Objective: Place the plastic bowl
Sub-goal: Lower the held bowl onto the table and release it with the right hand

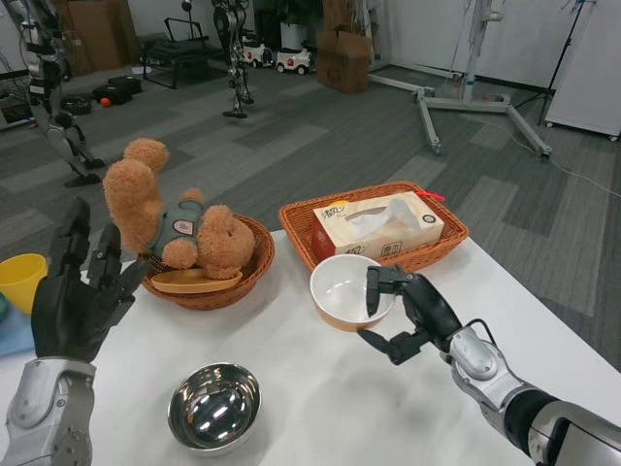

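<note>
White plastic bowl (344, 289), orange on its outer wall, tilted up off the white surface (320, 408), just in front of the rectangular wicker tray (432, 250). Right hand (406, 313) grips it at the near right rim: one black finger hooks over the edge into the bowl, thumb below the outer wall. Whether the bowl's underside touches the surface is hard to judge from this angle; it looks lifted. Inside smooth, glossy, bare.

Left hand (76, 291) raised at the left edge, fingers spread and upright, holding nothing, well apart from the bowl.

Round wicker basket (218, 282) to the left of the bowl, woven brown, carrying a fuzzy tan teddy bear (179, 218) in a green top, lying on its side over an orange plate (194, 282). Rectangular wicker tray holds a cardboard tissue box (378, 225), white tissue poking from its slot; something red shows beside the box.

Steel bowl (213, 406) near the front edge, polished, reflective, upright, well apart from the plastic bowl. Yellow cup (21, 280) at far left, partly behind the left hand.
</note>
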